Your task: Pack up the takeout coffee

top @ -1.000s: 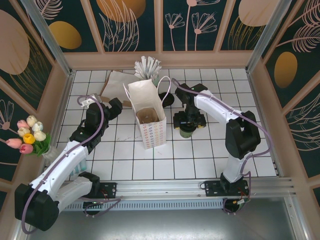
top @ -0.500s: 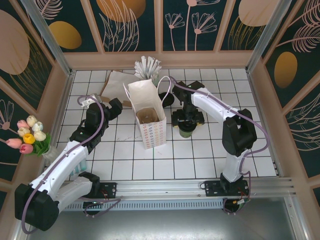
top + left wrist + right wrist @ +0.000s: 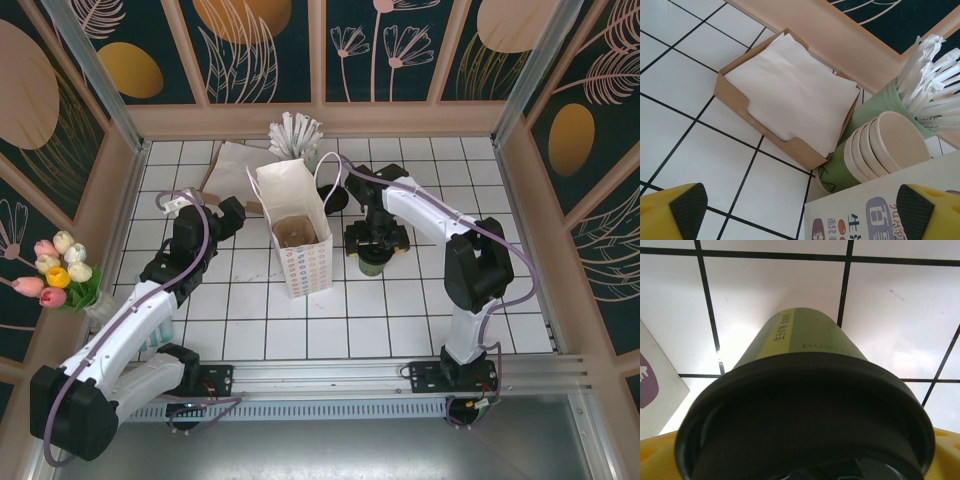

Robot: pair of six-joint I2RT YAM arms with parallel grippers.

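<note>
Right gripper (image 3: 374, 243): jaws spread wide. In the wrist view a yellow finger (image 3: 654, 460) sits in each lower corner, with the dark lid of the coffee cup (image 3: 805, 340) between them. Whether the pads touch the lid: cannot tell.

The cup stands upright on the white tiled table (image 3: 400, 320), just right of centre in the overhead view. It is just beside the right wall of the white paper bag (image 3: 303, 268). The bag stands upright with its mouth open, and something brown and round shows inside.

Left gripper (image 3: 802, 207): jaws wide, nothing between them. In the overhead view it sits left of the bag, apart from it. A printed corner of the bag fills the lower right of its wrist view.

Above that corner:
- A stack of green paper cups (image 3: 875, 150), cream inside, stands upright.
- A pale green holder (image 3: 880, 102) of white-wrapped straws (image 3: 932, 65) is at upper right.
- A brown cardboard tray (image 3: 732, 97) of white napkins (image 3: 790, 90) is at centre, touching the stack.

Tulips (image 3: 58, 268) are at the left edge of the overhead view.
</note>
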